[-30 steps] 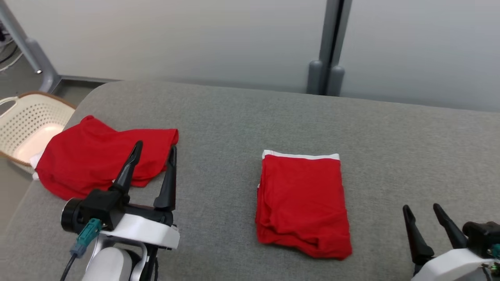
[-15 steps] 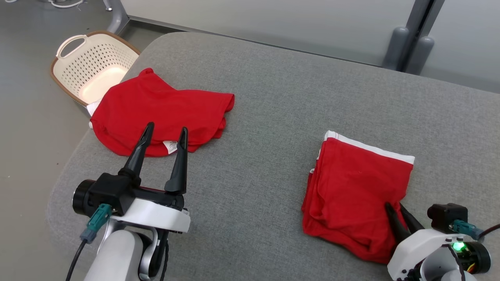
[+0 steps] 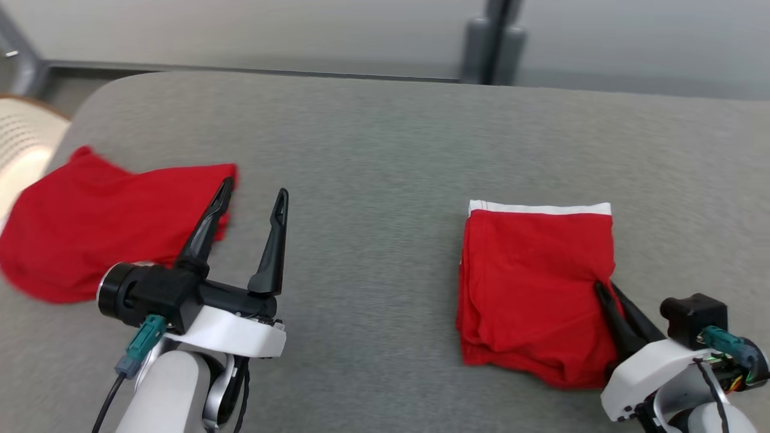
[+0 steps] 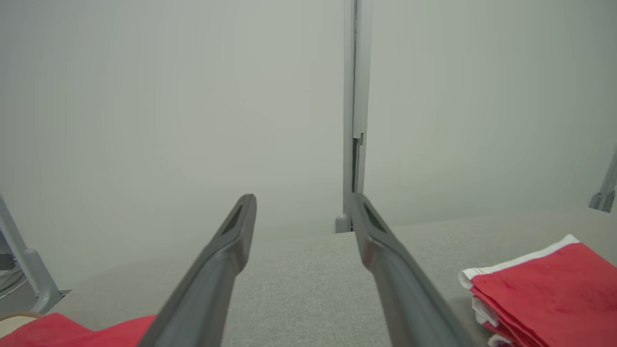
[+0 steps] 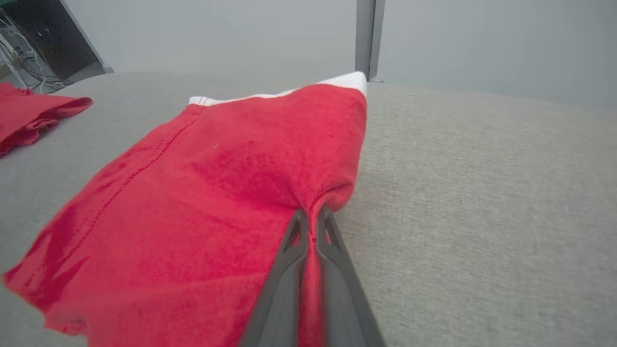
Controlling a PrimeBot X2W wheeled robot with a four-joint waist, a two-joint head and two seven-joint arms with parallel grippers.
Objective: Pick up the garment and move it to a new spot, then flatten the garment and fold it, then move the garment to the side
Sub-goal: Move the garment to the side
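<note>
**A:** What has the right gripper (image 5: pixel 313 212) got?

**B:** Its fingers are pressed together on the near right edge of the folded red cloth garment with a white band (image 3: pixel 529 282). A pinch of red cloth bunches up at the fingertips.

**A:** Where does that garment lie?

**B:** On the grey fabric-covered bench (image 3: pixel 373 150). It stretches ahead and to the left of that gripper, with the white band at the end farthest from it.

**A:** And the left gripper (image 3: pixel 255 187)?

**B:** It hangs above the bench with its two dark fingers spread wide apart, holding nothing. The folded garment is well off to its right.

**A:** Anything close to it?

**B:** A loosely crumpled red cloth garment (image 3: pixel 90 228) lies just to its left. In the head view the left finger overlaps that garment's right edge, but I cannot tell whether they touch. Farther left, past the bench edge, is a blurred cream perforated plastic basket (image 3: pixel 18 138). A grey upright post (image 3: pixel 493 42) stands beyond the bench, ahead of both grippers.
</note>
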